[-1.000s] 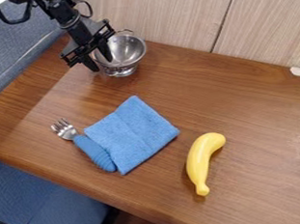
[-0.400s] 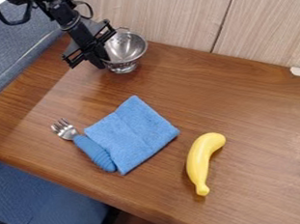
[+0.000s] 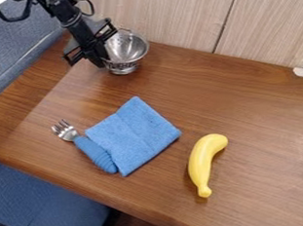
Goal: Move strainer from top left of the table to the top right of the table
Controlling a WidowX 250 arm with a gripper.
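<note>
At the table's top left, the black gripper (image 3: 103,62) hangs over the left side of the metal strainer (image 3: 131,49). Its fingers are together on the strainer's left rim, shut on it. The bowl's inside shows, and its small foot is at or very close to the wooden table (image 3: 245,103); whether it touches cannot be told. Part of the left rim is hidden behind the gripper.
A folded blue cloth (image 3: 135,135) lies left of the middle, with a blue-handled fork (image 3: 95,154) along its left side. A yellow banana (image 3: 204,164) lies right of the cloth. Wooden panelling (image 3: 167,16) stands behind the table.
The gripper's fingers, apart a second ago, have come together on the strainer's left rim. The strainer has shifted slightly up and right.
</note>
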